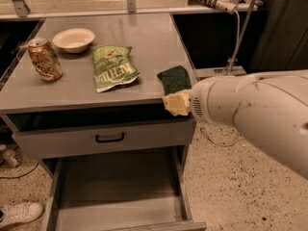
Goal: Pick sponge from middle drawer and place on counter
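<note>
Camera view: a can (44, 59), a bowl (73, 39) and a green chip bag (113, 67) sit on the counter (144, 37). The sponge (174, 78) is at its right front edge, with the gripper (177, 104) right against it. Whether the gripper clasps it cannot be told.

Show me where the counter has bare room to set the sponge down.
Bare: the counter back right, behind the sponge and right of the bowl; also the front strip before the can. Crowded: the left, with can, bowl and chip bag. The gripper is at the front right edge, beside the sponge.
</note>
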Robot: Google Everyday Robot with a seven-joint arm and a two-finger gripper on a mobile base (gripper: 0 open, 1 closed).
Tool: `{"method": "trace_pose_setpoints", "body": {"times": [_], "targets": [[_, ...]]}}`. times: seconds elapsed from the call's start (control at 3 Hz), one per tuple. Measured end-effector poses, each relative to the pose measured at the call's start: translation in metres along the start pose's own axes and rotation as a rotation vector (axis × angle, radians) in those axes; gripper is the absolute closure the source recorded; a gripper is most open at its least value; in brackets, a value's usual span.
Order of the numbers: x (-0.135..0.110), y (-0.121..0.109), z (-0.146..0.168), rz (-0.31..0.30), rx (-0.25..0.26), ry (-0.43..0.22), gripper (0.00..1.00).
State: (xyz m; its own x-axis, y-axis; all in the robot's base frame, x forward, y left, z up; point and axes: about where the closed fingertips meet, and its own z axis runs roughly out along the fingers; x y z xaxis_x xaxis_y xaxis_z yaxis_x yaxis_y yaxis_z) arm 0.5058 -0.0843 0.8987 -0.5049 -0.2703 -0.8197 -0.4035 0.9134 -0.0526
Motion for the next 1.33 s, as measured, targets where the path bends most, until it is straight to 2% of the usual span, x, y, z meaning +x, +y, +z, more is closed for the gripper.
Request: {"method": "trace_pose_setpoints", "body": {"times": [0.33,1.0,1.33], "targets": [[-0.017,-0.009,0.010,0.006,-0.008,-0.002,1.00],[-0.067,-0.037,0.057,0.029,-0.040,0.026,1.00],[-0.071,-0.042,0.085,0.043,-0.054,0.059,1.00]]}}
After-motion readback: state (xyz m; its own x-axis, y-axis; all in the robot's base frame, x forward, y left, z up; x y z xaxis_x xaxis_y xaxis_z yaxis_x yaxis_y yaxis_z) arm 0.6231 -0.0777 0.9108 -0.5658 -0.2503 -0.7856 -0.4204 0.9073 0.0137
